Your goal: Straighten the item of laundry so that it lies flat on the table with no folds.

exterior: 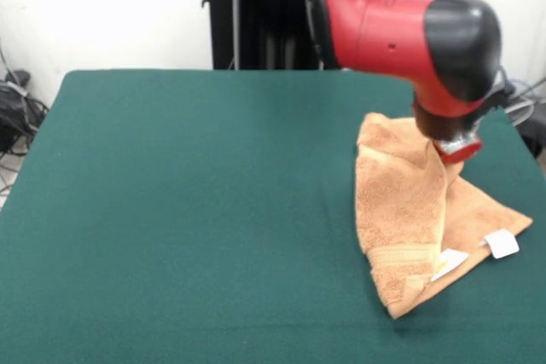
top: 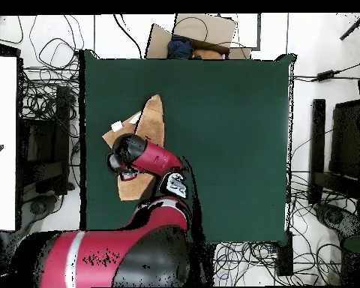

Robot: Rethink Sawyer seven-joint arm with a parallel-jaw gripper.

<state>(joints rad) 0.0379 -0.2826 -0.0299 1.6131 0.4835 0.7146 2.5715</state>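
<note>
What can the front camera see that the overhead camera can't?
Only the front view shows the gripper low over the towel, a fold standing up across it, and its woven band; whether the gripper holds the cloth is unclear. Only the overhead view shows the whole table, a cardboard box beside it, and the arm's wide base. Both show the red arm over the rumpled towel, near one side edge of the green table, with a white tag.

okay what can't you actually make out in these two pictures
- Whether the hand is open or shut: front view shows only its red tip against the towel; overhead, the arm covers it.
- Towel's middle, overhead: under the arm.
- Print on the white tag: too small.
</note>
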